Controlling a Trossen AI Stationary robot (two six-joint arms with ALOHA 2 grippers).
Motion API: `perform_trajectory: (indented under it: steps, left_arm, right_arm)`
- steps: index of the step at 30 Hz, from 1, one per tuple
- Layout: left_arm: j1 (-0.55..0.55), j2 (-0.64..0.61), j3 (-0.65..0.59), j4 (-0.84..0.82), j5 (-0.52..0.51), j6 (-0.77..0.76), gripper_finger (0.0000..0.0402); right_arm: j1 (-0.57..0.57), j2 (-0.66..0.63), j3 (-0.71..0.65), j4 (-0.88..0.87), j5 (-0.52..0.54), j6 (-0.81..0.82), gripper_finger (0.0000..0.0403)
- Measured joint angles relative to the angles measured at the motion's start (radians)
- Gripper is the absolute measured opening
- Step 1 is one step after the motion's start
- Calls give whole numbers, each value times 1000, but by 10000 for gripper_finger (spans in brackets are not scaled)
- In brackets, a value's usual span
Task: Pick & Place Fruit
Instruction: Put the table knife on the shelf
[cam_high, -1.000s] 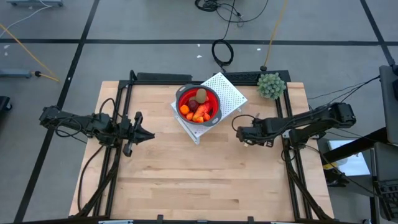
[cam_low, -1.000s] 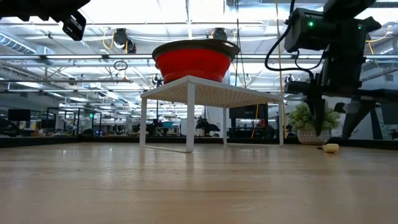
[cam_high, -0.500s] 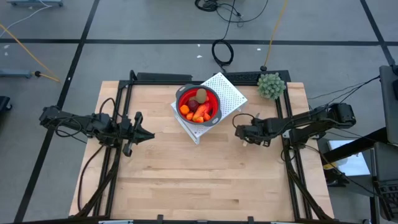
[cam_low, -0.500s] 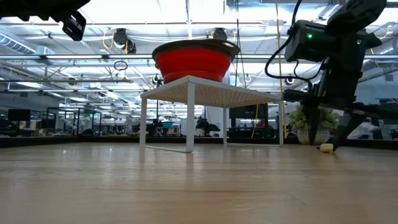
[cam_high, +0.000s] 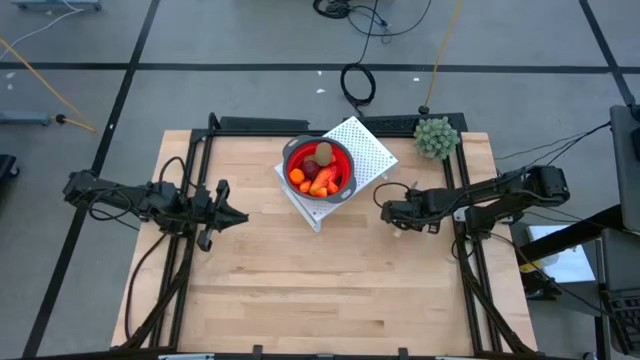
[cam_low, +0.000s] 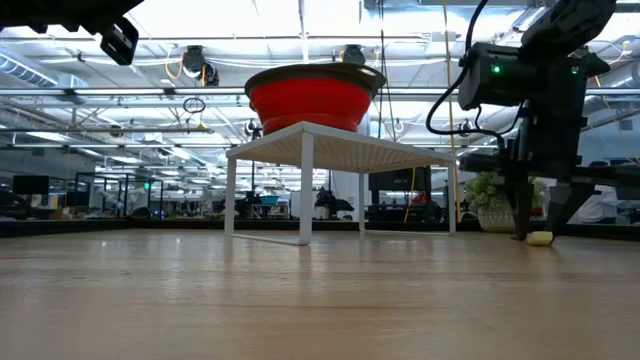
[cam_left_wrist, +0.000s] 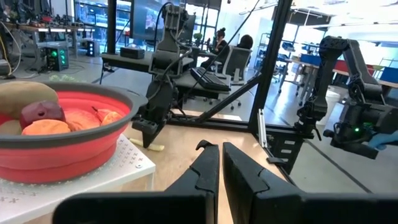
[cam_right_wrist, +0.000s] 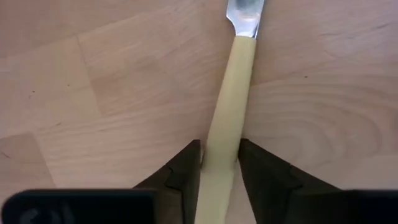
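Left gripper: mine, hanging above the table to the left of the red bowl, well apart from it; my fingers are pressed together on nothing.

Fruit: all piled inside the red bowl: a brown oval, a dark red ball and orange pieces.

Red bowl: it sits on a white perforated stand at the table's far middle.

Knife: flat on the table to the right of the bowl, pale handle towards me, metal blade pointing away.

Right gripper: mine, down at the table right of the bowl; my fingers flank the knife handle, touching its sides.

Green plant: at the table's far right corner, right of the bowl.
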Motion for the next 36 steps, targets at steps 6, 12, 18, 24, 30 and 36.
perform_trajectory:
  steps: [6, 12, 18, 24, 30, 36]
  left_arm:
    - [0, 0, 0, 11, 0, 1, 19]
    - [0, 0, 0, 10, 0, 1, 19]
    - [0, 0, 0, 9, 0, 7, 19]
    - [0, 0, 0, 4, 0, 9, 19]
    - [0, 0, 0, 4, 0, 24, 19]
    - [0, 0, 0, 5, -1, 35, 19]
  right_arm:
    - [2, -7, 0, -38, -15, -1, 75]
    - [2, -6, -1, -56, -27, 0, 61]
    - [2, -34, -3, -73, -35, 1, 60]
    - [6, -95, -8, -146, -61, 29, 58]
    - [41, -162, 1, -159, -47, 54, 58]
    - [101, -222, 58, -223, -35, 70, 58]
